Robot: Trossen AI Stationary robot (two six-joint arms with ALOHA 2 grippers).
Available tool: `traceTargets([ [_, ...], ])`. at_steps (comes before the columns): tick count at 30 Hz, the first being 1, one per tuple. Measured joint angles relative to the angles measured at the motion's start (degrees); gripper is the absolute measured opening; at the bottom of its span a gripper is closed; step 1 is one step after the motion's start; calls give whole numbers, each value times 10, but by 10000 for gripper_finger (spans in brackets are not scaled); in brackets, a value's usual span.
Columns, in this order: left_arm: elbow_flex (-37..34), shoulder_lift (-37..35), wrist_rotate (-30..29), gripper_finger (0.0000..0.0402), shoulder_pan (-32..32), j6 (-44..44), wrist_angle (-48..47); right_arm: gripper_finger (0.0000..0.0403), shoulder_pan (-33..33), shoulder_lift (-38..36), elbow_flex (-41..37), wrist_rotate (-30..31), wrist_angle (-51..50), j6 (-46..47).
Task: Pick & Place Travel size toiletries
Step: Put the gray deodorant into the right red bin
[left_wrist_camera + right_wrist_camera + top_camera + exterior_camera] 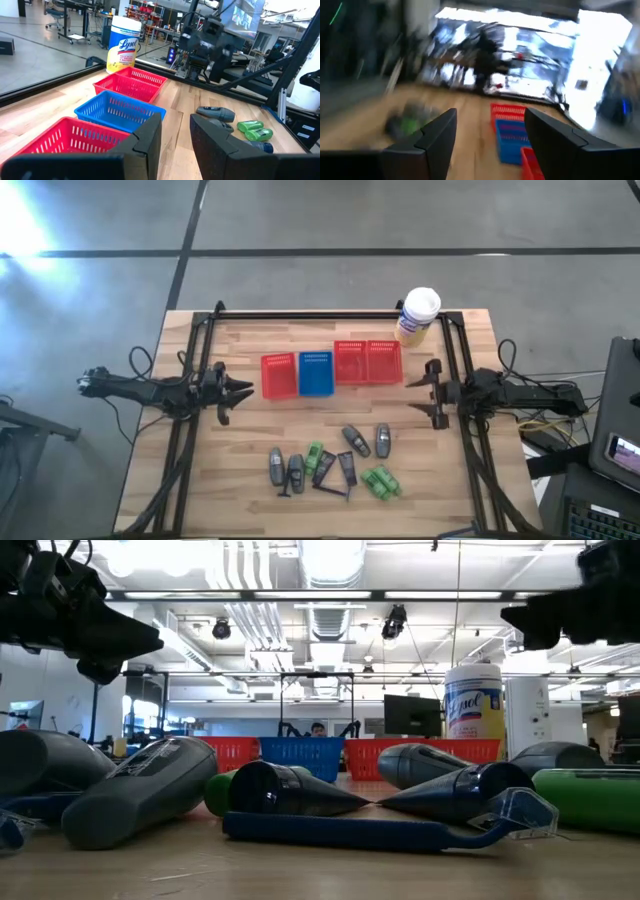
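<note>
The toiletries lie in a loose cluster (330, 465) on the table's near half: grey bottles (283, 468), bright green bottles (381, 482), dark flat tubes (336, 469) and a thin dark razor stick (390, 831). All rest on their sides on the wood. My left gripper (243, 390) hovers at the table's left side, open with a narrow gap, holding nothing. My right gripper (428, 393) hovers at the right side, open wide, empty. In the left wrist view a grey bottle (216, 113) and green bottles (255, 130) show past the fingers.
A row of mesh baskets sits across the table's middle: red (278, 375), blue (316, 373), and two red ones (367, 362). A yellow wipes canister with a white lid (418, 316) stands at the far right. A black frame (330, 316) edges the table. Bare wood lies between baskets and toiletries.
</note>
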Motion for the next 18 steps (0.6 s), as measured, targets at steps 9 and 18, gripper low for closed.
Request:
traceTargets([
  [9,0,0,0,108,0,0,0,263,-2,1,0,209,-34,352],
  [18,0,0,0,108,0,0,0,289,-1,1,0,203,-22,492],
])
